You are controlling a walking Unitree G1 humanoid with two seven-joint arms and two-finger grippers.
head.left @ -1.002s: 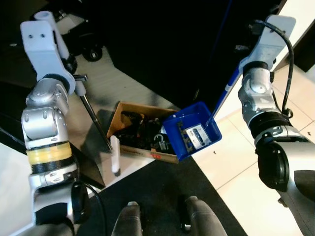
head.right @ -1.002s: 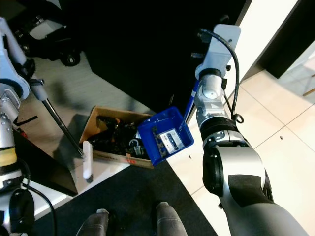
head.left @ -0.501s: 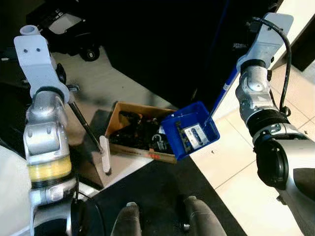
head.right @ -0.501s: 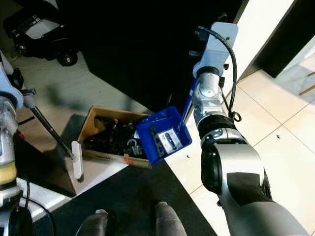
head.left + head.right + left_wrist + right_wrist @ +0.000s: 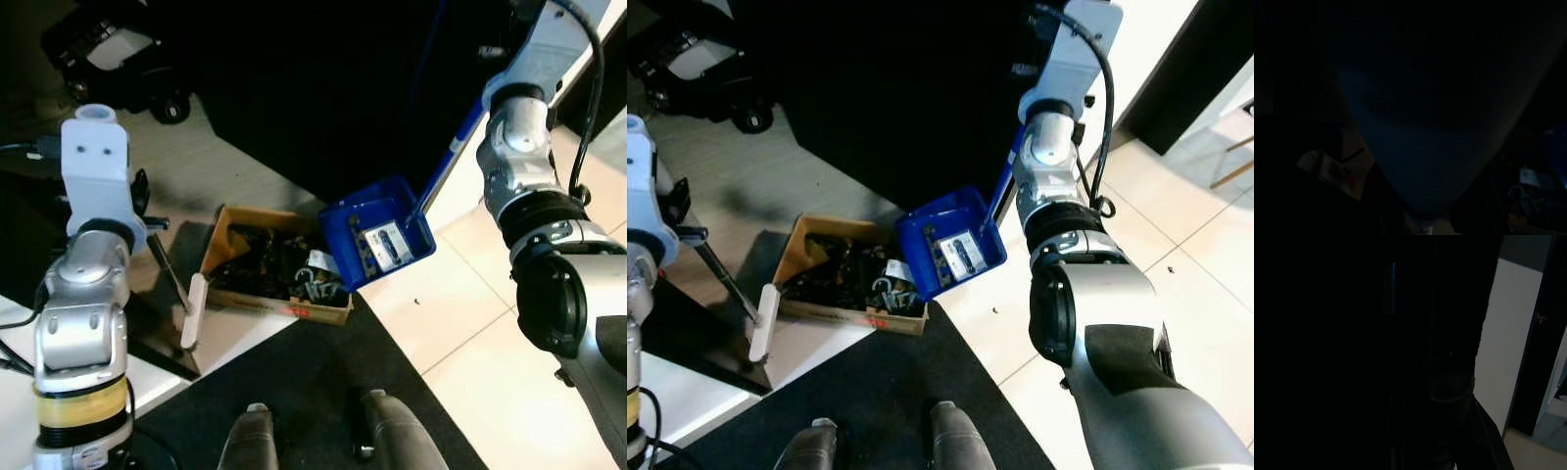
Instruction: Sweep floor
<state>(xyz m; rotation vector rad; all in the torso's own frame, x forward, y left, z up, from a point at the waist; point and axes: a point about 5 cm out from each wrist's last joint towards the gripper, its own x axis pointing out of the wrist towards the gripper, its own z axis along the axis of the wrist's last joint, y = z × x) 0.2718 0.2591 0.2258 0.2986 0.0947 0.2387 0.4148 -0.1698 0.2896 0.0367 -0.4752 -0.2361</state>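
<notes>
Nearest the camera, the robot's 2 grey feet [image 5: 323, 436] stand on a dark mat [image 5: 294, 387] that runs alongside pale floor tiles [image 5: 470, 352].

Just ahead, on the left, there's the broom [image 5: 176, 284]: a thin dark shaft slanting down from the left arm [image 5: 83, 294] to a slim whitish head [image 5: 193, 311] that sits on the floor right by the near left corner of the box. Whether the left gripper's fingers are apart or pressed together on the shaft, I cannot tell; the left wrist view is nearly black, with just a pale blurred cone.

Past the mat lies an open cardboard box [image 5: 227, 221] holding a tangle of dark items, with some white and metallic bits mixed in; the individual pieces are too small to name.

Over the box's right end hangs the blue dustpan [image 5: 377, 245], tilted with its mouth facing the box, a white label inside it. Its long blue handle [image 5: 446, 166] climbs toward the right arm [image 5: 524, 166]. The right gripper's fingers are out of sight up top, so its grip cannot be told; the right wrist view is mostly dark, with a white wall beside it.

Farthest back stands a big black mass [image 5: 313, 88], with a dark wheeled object [image 5: 108, 49] at far left.
</notes>
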